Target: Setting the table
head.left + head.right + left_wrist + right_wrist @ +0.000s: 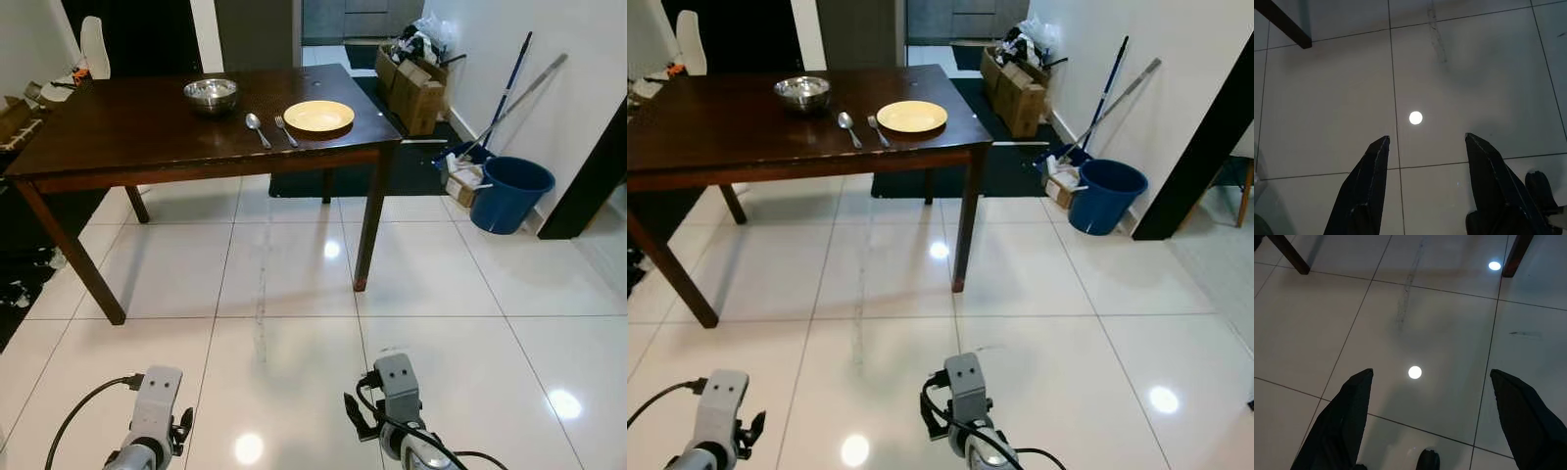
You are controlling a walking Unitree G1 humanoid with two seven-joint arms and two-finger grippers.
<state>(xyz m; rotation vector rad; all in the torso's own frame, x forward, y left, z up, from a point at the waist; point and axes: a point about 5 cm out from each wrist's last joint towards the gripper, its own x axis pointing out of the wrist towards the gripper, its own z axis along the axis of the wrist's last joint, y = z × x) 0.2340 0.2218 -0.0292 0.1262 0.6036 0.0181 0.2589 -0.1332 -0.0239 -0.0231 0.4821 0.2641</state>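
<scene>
We're standing off from the table [147, 137], left pincer [1425, 191] and right pincer [1430, 421] both spread and empty over floor tiles; plate [318, 116], fork [285, 130], spoon [257, 128] and steel bowl [211, 94] look placed, so next probably needs a walk-up.

Right end effector [1432, 423] hangs over the floor [1440, 323], its two black fingers [1339, 423] spread wide apart with nothing between them; pale glossy tiles below, crossed by dark grout lines; two round light reflections on the tiles; a faint dark scuff streak [1405, 293]; two dark table legs [1515, 254] at the far edge.
</scene>
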